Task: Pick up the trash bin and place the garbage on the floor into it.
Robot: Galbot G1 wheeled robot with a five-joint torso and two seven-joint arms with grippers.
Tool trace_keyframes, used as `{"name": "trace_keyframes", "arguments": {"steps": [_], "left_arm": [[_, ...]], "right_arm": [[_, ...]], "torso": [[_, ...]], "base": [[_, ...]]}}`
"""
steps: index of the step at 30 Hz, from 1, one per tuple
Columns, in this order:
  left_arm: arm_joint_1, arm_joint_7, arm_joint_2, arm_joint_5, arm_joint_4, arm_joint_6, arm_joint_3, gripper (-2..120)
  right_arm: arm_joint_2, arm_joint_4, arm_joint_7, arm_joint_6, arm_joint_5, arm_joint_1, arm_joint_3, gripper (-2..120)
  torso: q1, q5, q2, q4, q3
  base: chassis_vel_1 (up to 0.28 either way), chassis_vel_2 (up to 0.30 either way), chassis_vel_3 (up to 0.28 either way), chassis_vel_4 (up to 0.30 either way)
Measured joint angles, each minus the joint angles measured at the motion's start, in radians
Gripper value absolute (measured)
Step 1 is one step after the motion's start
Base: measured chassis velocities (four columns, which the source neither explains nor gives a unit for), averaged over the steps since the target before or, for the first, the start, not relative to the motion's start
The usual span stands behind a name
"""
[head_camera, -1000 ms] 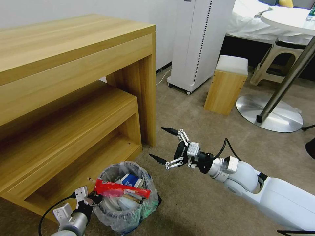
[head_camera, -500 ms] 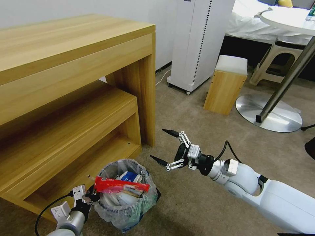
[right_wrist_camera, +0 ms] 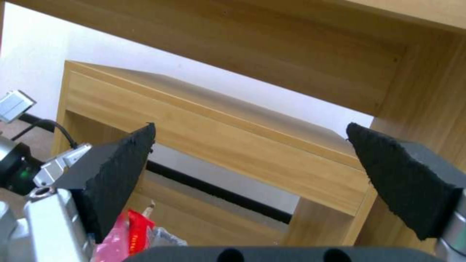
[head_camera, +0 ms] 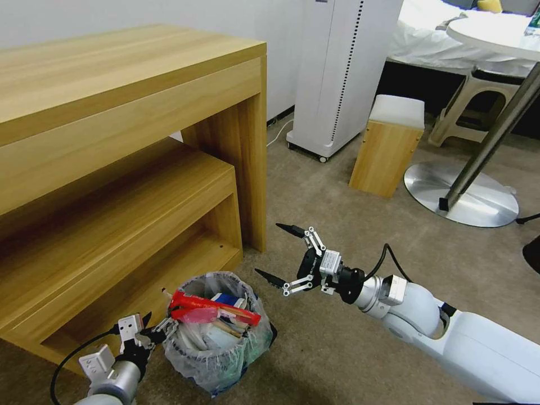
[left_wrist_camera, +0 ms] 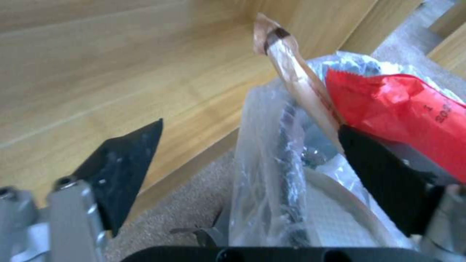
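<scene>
Left tool (head_camera: 153,328) is spread open at the liner rim of the trash bin (head_camera: 216,360), which sits on the carpet by the wooden table (head_camera: 112,185), stuffed with a red wrapper (head_camera: 214,308). Right tool (head_camera: 279,253) hangs released nearby. Looks like set-down's done; backing off is needed next.

Head cam high, facing down-fwd; 2 wrist cams close, all sharing trash bin (head_camera: 216,343).

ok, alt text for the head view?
Left tool is open at the rim of the lined bin, full of litter topped by a red wrapper. Right tool hangs open above the carpet, beside a wooden desk.
</scene>
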Motion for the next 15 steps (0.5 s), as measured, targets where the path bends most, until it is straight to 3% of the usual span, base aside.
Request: {"name": "trace_keyframes", "arguments": {"steps": [15], "left_arm": [[0.014, 0.0, 0.0, 0.03, -0.012, -0.028, -0.029, 98]], "right_arm": [[0.024, -0.018, 0.005, 0.016, -0.019, -0.027, 0.02, 100]], "torso": [[0.0, 0.0, 0.0, 0.0, 0.0]], "base": [[0.0, 0.0, 0.0, 0.0]]}}
